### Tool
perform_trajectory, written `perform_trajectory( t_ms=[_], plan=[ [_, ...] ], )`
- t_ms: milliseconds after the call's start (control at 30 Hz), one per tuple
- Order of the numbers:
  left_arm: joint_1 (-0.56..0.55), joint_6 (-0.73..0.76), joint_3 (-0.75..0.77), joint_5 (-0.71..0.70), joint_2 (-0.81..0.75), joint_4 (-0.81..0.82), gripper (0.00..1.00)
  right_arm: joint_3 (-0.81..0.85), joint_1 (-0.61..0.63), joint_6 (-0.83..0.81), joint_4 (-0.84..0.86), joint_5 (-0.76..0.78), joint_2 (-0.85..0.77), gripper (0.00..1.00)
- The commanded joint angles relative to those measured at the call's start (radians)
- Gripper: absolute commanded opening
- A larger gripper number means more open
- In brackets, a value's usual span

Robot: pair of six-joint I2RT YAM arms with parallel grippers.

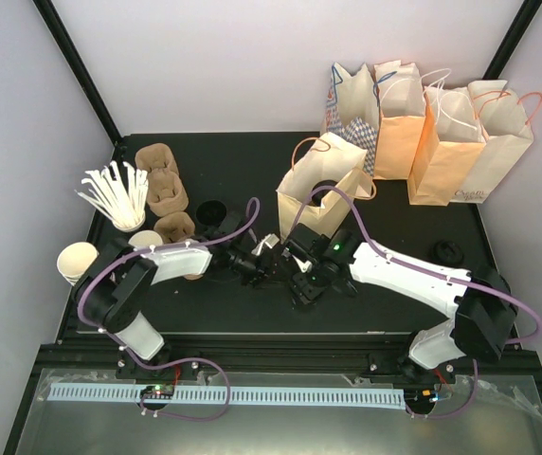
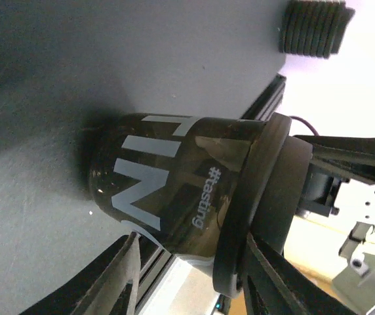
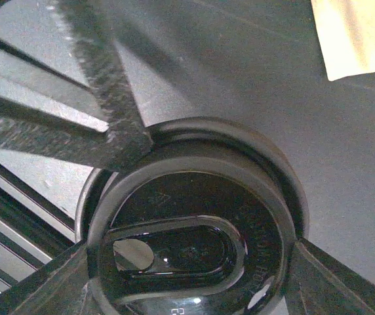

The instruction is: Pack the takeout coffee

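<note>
Pinching the black lid (image 3: 174,190) from two sides, the right tool (image 3: 191,259) had its fingers against the rim. The lid sat on the takeout coffee cup (image 2: 161,197), a dark cup with pale lettering that stood upright on the tabletop (image 1: 243,171) between the two arms. The left tool (image 2: 194,272) was spread beside the cup wall. One finger reached the lid's rim, but whether it pressed there I could not tell.

I judged the capping step near its end, because the lid looked level and fully down. The next move would call for lifting the cup straight, without pulling the lid off, and lowering it into the open paper bag (image 1: 320,185) just behind the tools. What this bag held was hidden. Further back stood a row of bags (image 1: 442,133), contents also unseen. At left, the pulp carriers (image 1: 162,185) looked bare and a cream cup (image 1: 129,223) held white sticks (image 1: 112,190). A stack of spare lids (image 2: 313,27) lay apart.
</note>
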Motion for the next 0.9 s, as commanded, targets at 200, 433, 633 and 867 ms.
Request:
perform_trajectory(
  t_ms=[200, 433, 633, 867],
  plan=[
    [-0.034, -0.105, -0.043, -0.133, -0.156, -0.062, 0.49, 0.084, 0.016, 0.552, -0.104, 0.014, 0.089, 0.63],
    [-0.033, -0.126, -0.115, -0.148, -0.253, -0.033, 0.53, 0.204, 0.018, 0.641, -0.154, 0.164, 0.088, 0.81],
    [-0.033, -0.115, -0.147, -0.128, -0.260, -0.031, 0.53, 0.240, 0.025, 0.647, -0.138, 0.136, 0.082, 0.98],
    [-0.033, -0.107, -0.149, -0.131, -0.267, -0.037, 0.53, 0.254, 0.029, 0.643, -0.138, 0.128, 0.064, 1.00]
  ],
)
